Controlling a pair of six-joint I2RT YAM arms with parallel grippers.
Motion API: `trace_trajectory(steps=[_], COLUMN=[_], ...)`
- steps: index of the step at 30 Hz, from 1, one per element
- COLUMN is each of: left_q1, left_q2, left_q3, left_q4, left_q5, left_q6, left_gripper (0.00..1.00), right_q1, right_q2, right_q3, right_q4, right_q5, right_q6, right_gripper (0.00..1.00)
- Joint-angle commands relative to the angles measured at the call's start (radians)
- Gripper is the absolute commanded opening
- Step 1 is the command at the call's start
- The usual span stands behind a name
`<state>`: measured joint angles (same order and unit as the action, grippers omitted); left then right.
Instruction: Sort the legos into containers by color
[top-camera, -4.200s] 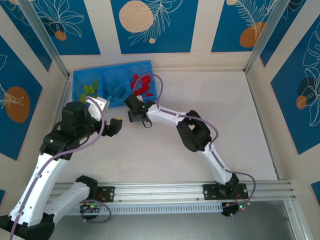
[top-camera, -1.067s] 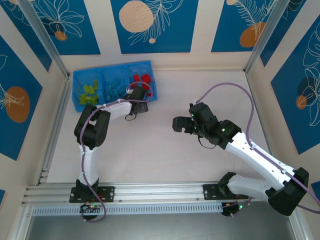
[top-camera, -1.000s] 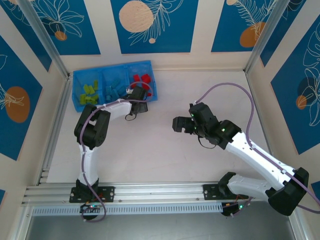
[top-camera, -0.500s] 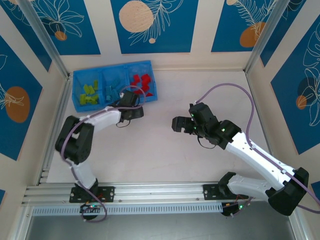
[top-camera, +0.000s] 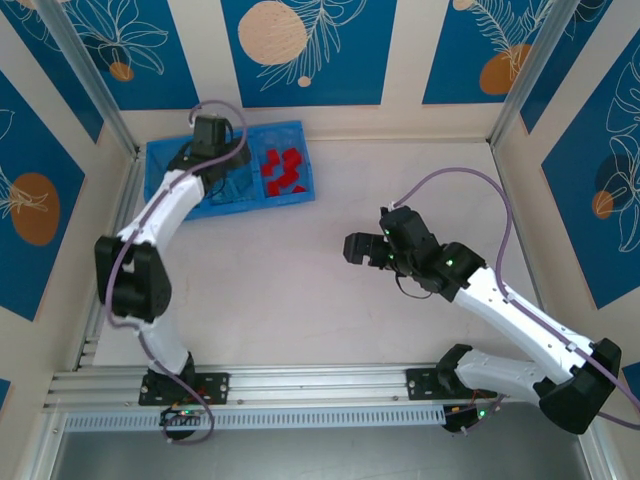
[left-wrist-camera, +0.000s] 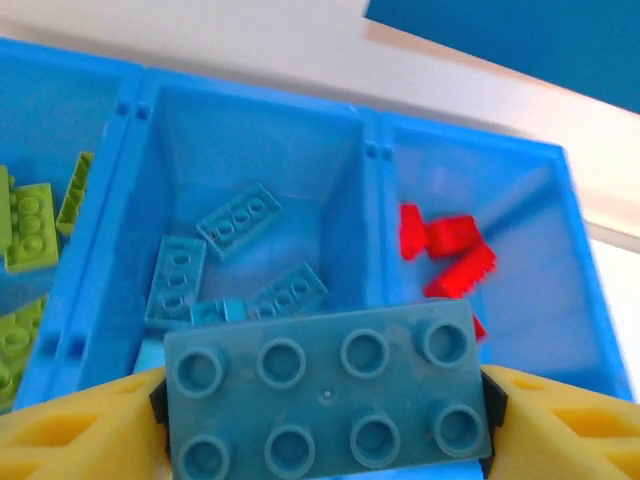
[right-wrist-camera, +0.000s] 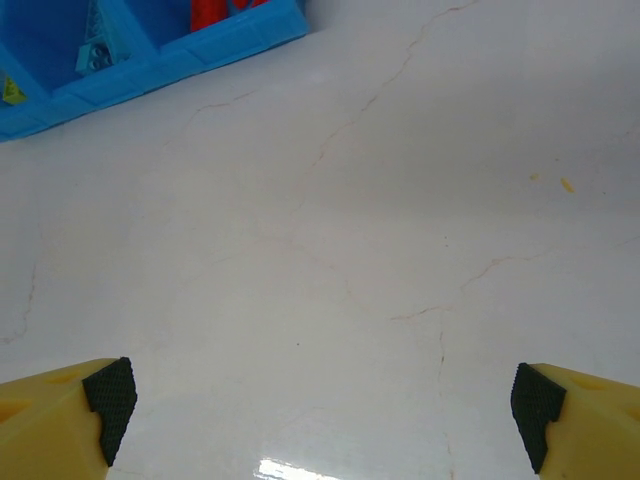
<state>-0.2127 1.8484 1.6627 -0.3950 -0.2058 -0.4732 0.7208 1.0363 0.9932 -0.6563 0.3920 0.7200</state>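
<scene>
A pale table (top-camera: 400, 190) is stretching between blue-patterned walls (top-camera: 340, 60). The left claw (left-wrist-camera: 325, 425) is clamping a light-blue brick (left-wrist-camera: 325, 385) above the tray (left-wrist-camera: 365, 220), seemingly over the compartment with the blue bricks (left-wrist-camera: 240, 215) (a good spot). Dropped here, it could be tumbling in among the blue bricks. The right claw (right-wrist-camera: 320, 410) is hanging wide apart and empty over the table.

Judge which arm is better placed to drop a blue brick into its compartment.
Left. The left pincer holds a light blue brick above the middle compartment, where other blue bricks lie; the right pincer hangs open over the table, away from the tray.
</scene>
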Motion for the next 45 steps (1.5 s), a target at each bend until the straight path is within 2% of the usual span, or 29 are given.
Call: trace_trajectory(steps=[1, 3, 5, 8, 10, 14, 20, 23, 25, 26, 28, 31, 34, 36, 37, 38, 39, 40, 41, 42, 43, 44, 45], left_q1=[0.039, 0.045, 0.046, 0.042, 0.039, 0.016, -0.028, -0.027, -0.028, -0.027, -0.027, -0.023, -0.009, 0.007, 0.021, 0.034, 0.045, 0.058, 0.072, 0.08, 0.083, 0.094, 0.109], left_q2=[0.175, 0.264, 0.286, 0.216, 0.107, -0.208, -0.661, -0.826, -0.908, -0.949, -1.011, -1.076, -1.063, -0.998, -0.944, -0.882, -0.825, -0.761, -0.687, -0.621, -0.551, -0.478, -0.409], left_q3=[0.21, 0.367, 0.435, 0.383, 0.247, -0.128, -0.539, -0.685, -0.785, -0.851, -1.0, -1.236, -1.399, -1.421, -1.414, -1.406, -1.397, -1.386, -1.375, -1.36, -1.33, -1.298, -1.289], left_q4=[-0.169, -0.237, -0.26, -0.234, -0.157, 0.022, 0.077, 0.055, 0.078, 0.118, 0.235, 0.515, 0.771, 0.853, 0.893, 0.939, 0.984, 1.038, 1.106, 1.148, 1.164, 1.163, 1.202], left_q5=[0.072, 0.082, 0.083, 0.132, 0.166, 0.174, 0.062, 0.014, -0.009, -0.031, -0.107, -0.191, -0.186, -0.172, -0.153, -0.124, -0.101, -0.073, -0.045, -0.02, -0.019, -0.026, -0.014], left_q6=[0.042, 0.074, 0.088, 0.077, 0.059, 0.048, 0.148, 0.209, 0.277, 0.313, 0.367, 0.386, 0.429, 0.472, 0.492, 0.505, 0.504, 0.499, 0.493, 0.505, 0.521, 0.504, 0.49], left_gripper=[0.79, 0.86, 0.91, 0.96, 0.97, 0.99, 1.0, 1.0, 1.0, 1.0, 1.0, 1.0, 1.0, 1.0, 1.0, 1.0, 1.0, 1.0, 1.0, 1.0, 1.0, 1.0, 1.0], right_q1=[0.006, 0.006, 0.005, -0.005, -0.021, -0.091, -0.286, -0.42, -0.502, -0.56, -0.681, -0.757, -0.781, -0.732, -0.711, -0.7, -0.683, -0.693, -0.712, -0.715, -0.716, -0.71, -0.692], right_q2=[-0.054, -0.076, -0.091, -0.12, -0.135, -0.164, -0.178, -0.158, -0.131, -0.107, -0.049, 0.085, 0.251, 0.338, 0.397, 0.453, 0.468, 0.471, 0.515, 0.495, 0.475, 0.493, 0.496], right_q3=[-0.027, -0.037, -0.046, -0.084, -0.115, -0.181, -0.304, -0.415, -0.501, -0.545, -0.526, -0.58, -0.587, -0.555, -0.573, -0.567, -0.556, -0.582, -0.615, -0.623, -0.598, -0.612, -0.612], right_q4=[-0.031, -0.051, -0.068, -0.073, -0.049, 0.027, 0.215, 0.415, 0.59, 0.694, 0.706, 0.963, 1.151, 1.246, 1.362, 1.445, 1.429, 1.446, 1.576, 1.582, 1.476, 1.55, 1.536], right_q5=[0.0, 0.017, 0.045, 0.092, 0.103, 0.161, 0.25, 0.207, 0.124, 0.079, -0.023, -0.029, -0.08, -0.053, -0.052, -0.106, -0.167, -0.198, -0.197, -0.191, -0.183, -0.172, -0.125], right_q6=[0.03, 0.031, 0.034, 0.032, 0.01, -0.068, -0.194, -0.276, -0.349, -0.368, -0.375, -0.453, -0.434, -0.48, -0.524, -0.554, -0.602, -0.608, -0.582, -0.575, -0.568, -0.578, -0.583], right_gripper=[0.99, 0.99, 1.0, 1.0, 0.99, 1.0, 1.0, 1.0, 1.0, 0.99, 0.99, 0.99, 0.99, 0.99, 0.99, 0.99, 1.0, 0.99, 0.99, 0.99, 0.99, 0.99, 0.99])
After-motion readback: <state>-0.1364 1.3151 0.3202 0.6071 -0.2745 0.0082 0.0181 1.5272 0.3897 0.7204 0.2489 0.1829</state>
